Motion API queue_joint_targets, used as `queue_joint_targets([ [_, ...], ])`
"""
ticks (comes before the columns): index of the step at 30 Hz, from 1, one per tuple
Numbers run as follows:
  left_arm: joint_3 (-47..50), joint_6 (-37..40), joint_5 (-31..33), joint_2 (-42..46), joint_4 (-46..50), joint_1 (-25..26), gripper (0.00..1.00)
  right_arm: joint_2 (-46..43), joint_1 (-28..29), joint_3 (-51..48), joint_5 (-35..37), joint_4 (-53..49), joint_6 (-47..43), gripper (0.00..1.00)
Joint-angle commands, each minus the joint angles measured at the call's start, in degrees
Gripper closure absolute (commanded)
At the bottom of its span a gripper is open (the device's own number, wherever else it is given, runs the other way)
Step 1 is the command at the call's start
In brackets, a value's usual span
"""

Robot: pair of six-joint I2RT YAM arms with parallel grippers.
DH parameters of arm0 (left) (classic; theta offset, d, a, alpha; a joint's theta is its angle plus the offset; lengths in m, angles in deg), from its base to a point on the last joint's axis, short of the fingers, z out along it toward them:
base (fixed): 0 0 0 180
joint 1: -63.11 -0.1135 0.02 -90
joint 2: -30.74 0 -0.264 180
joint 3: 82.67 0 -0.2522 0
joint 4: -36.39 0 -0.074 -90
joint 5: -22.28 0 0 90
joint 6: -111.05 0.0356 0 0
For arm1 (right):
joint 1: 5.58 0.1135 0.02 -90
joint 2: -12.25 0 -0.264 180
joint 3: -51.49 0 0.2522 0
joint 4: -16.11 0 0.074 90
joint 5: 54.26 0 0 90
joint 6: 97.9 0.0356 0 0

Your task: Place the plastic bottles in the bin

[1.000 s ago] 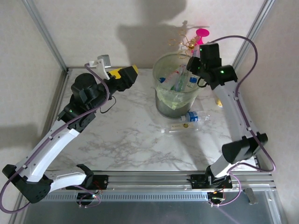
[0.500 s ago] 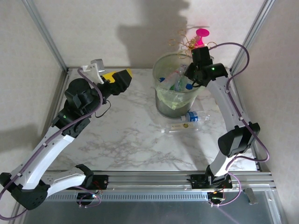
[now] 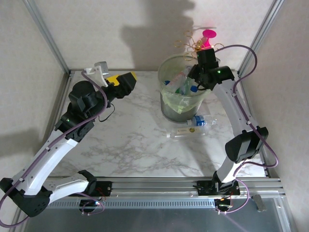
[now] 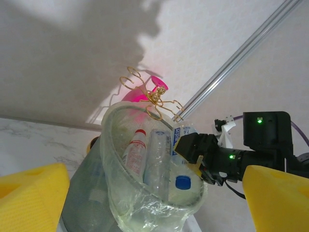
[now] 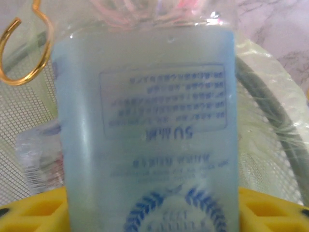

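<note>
Hangs the right jaws over the far-right rim of the bin, a pale round bucket lined with a yellowish bag and standing toward the back of the marble tabletop. Has a blue-labelled bottle squarely between those jaws: seen from the right wrist, the bottle's body spans the whole gap, one yellow pad at each lower corner lying right against its sides, label print upside down. Cannot tell whether clenched on it or slack. Behind the bottle, the bin's mesh wall and grey-green rim. From the left wrist, shows the blue-labelled bottle tipped cap-down at the bin's far rim, right beside the right jaws, next to bottles inside the bin: a red-capped bottle and a clear bottle. Leaves two bottles lying on their sides on the tabletop just in front of the bin, toward its right: a blue-capped bottle nearest the bin wall, and a pale-labelled bottle just in front of that one. Carries the left jaws well apart from the bin, off to its left above the tabletop, spread wide with nothing between them, pointing toward the bin. Behind the bin, against the back wall, a pink-and-gold ornament.
</note>
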Motion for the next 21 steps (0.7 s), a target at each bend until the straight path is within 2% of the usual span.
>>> queue_joint_targets([
  [1,0.15,1.25,0.48,0.06,-0.41,-0.65,0.08,0.32,0.46,1.31,0.91,-4.47,0.51,0.3],
  [16,-0.54,1.51,0.88,-1.7,-0.75,-1.37,0.07,-3.71,-1.49,1.93,4.48,-4.46,-2.1,0.17],
  [21,-0.55,1.21,0.39,-2.19,-1.33,-1.51,0.07,-4.33,-2.45,2.63,3.18,-3.5,-4.3,0.16],
])
